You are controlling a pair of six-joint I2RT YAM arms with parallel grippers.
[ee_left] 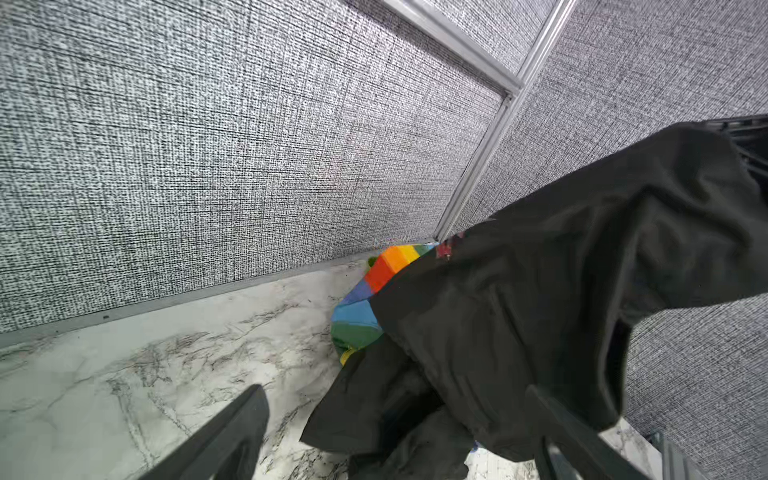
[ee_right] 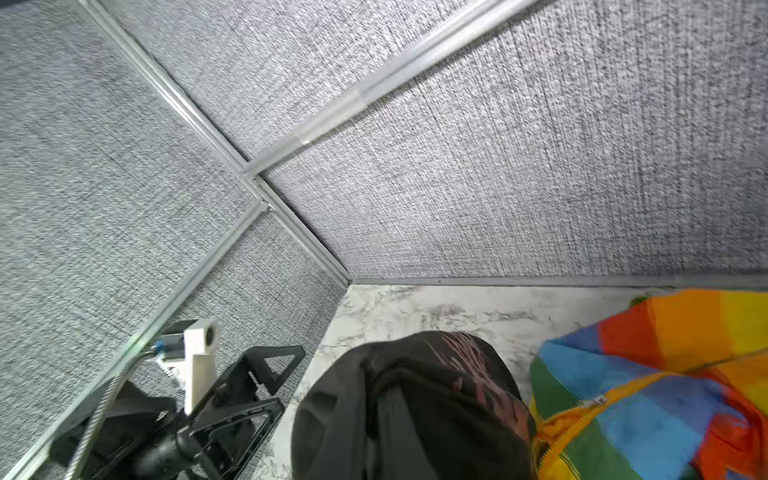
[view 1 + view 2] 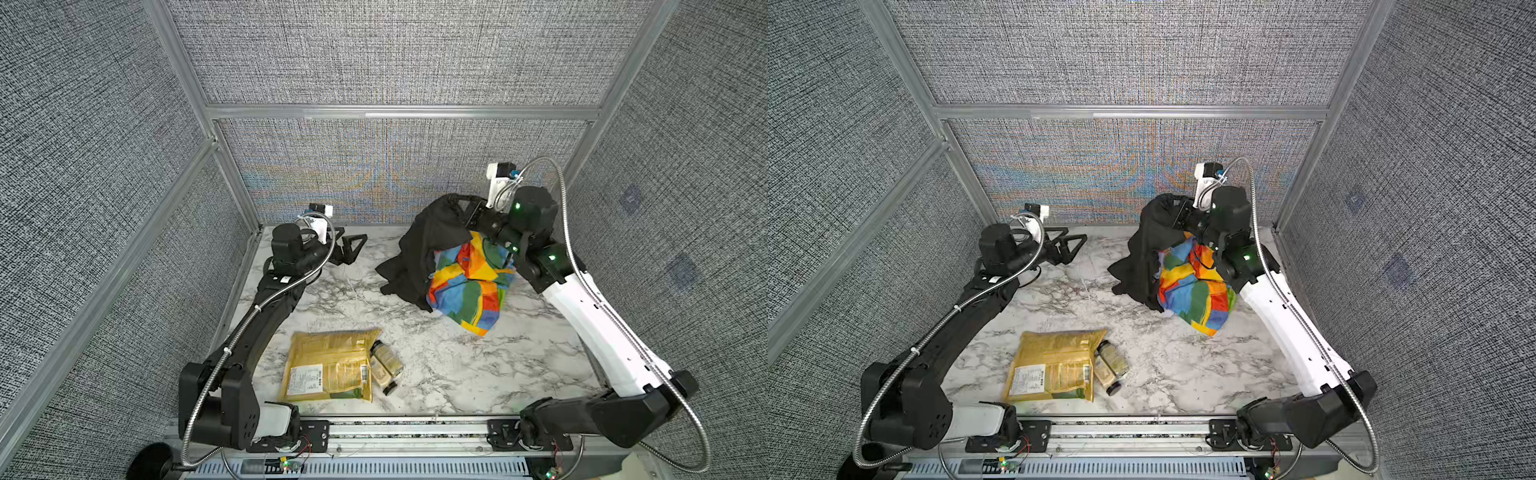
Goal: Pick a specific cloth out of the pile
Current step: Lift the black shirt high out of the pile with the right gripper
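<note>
The cloth (image 3: 432, 245), a black garment, hung lifted from the right gripper (image 3: 465, 208), whose fingers were clamped shut on its upper edge near the back wall. Its long axis ran steeply downward from the gripper toward the desk (image 3: 436, 365), the lower hem trailing toward the desk's middle. A red print (image 2: 469, 361) showed faintly on the fabric in the right wrist view. One rainbow-checked cloth (image 3: 469, 286) lay crumpled just beside and partly beneath it, touching it; together these two formed the pile. The left gripper (image 3: 351, 249) rested low at the back left, well apart from the cloth, its fingers (image 1: 232, 436) spread wide and empty. Toward the front of the desk lay one yellow packet (image 3: 328, 365) and, touching its right edge, two small jars (image 3: 384, 365). Two arms were present.
</note>
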